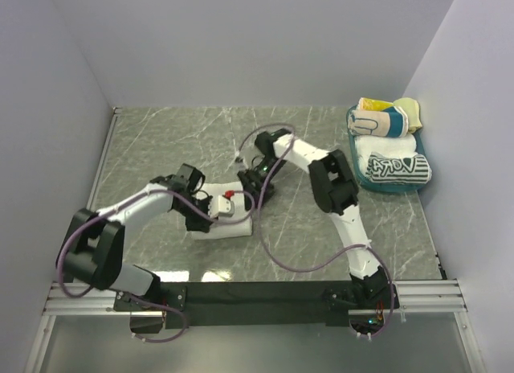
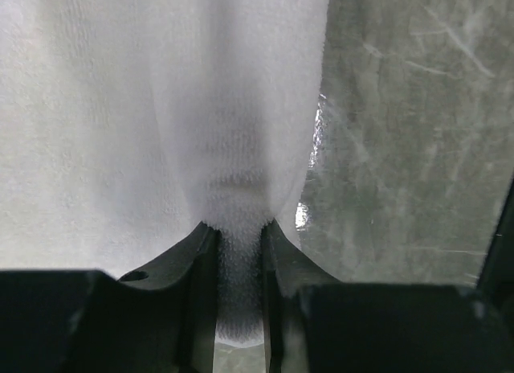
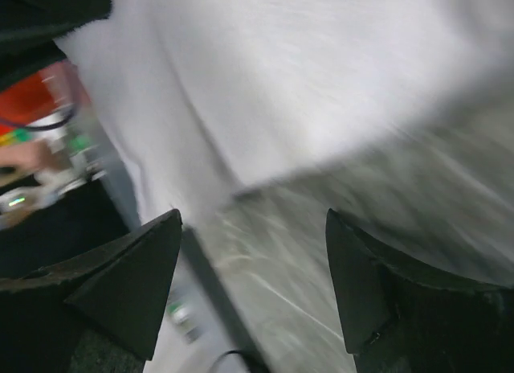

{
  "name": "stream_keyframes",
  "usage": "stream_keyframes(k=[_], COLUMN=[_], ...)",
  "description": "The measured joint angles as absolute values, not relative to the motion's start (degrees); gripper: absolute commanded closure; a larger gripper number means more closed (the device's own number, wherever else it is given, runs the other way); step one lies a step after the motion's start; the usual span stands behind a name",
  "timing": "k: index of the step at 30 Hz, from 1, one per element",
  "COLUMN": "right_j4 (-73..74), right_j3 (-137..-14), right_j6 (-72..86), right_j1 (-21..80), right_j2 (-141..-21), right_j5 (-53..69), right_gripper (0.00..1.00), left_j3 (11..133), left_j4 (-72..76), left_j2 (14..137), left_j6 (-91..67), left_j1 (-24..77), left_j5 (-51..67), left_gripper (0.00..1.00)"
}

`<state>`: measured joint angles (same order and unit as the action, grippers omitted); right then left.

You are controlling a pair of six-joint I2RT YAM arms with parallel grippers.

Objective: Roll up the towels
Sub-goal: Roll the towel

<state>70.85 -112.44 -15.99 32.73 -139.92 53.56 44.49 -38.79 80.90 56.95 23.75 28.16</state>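
A plain white towel (image 1: 229, 228) lies folded small on the marble table, mostly under both wrists. My left gripper (image 1: 198, 222) is shut on a fold of it; in the left wrist view the white towel (image 2: 161, 116) bunches between the two black fingers (image 2: 205, 268). My right gripper (image 1: 255, 198) is open and empty just right of the towel; the right wrist view is blurred and shows the towel's (image 3: 321, 75) edge above bare marble between the spread fingers (image 3: 136, 276). Rolled towels, one striped yellow-teal-white (image 1: 384, 120) and one white with dark print (image 1: 395, 167), lie in a teal basket.
The teal basket (image 1: 359, 176) stands at the far right against the wall. White walls enclose the table on three sides. A purple cable (image 1: 281, 260) loops over the table between the arms. The black rail (image 1: 257, 294) runs along the near edge.
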Motion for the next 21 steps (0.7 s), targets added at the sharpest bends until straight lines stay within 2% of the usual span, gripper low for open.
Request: stream_keyframes(k=[7,11,13,16,17,18,21], right_j4=[51.16,43.64,41.08,37.36,36.60,35.83,33.56], right_j3=[-94.65,-85.54,-82.89,-78.00,-76.01,-74.39,-69.69], right_j6=[-16.32,-17.21,-17.89,-18.57,-18.81,-18.94,-20.86], right_j1=[24.38,23.73,24.43,25.47,25.98,26.72,32.38], right_j2=[-116.44,-101.84,-97.12,-92.31,-90.98,-89.89,-87.44], right_j5=[40.01,37.95,37.85,36.99,36.49,35.66,30.20], right_gripper=[0.28,0.37,0.38,0.37,0.29,0.26,0.22], left_j3=[55.77,62.15,65.10,69.41,70.78,71.94,74.52], left_j4=[-49.84,-56.12,-58.94,-63.31,-64.75,-65.95,-68.86], left_j2=[93.78,101.03,104.29,108.99,110.52,111.77,114.89], left_j6=[55.96,55.09,54.52,54.15,54.11,54.06,54.11], left_j1=[17.39,14.59,13.72,12.82,12.56,12.32,11.44], left_j5=[35.48,38.72,39.75,40.84,41.19,41.50,42.68], left_gripper=[0.99,0.99,0.99,0.99,0.99,0.99,0.99])
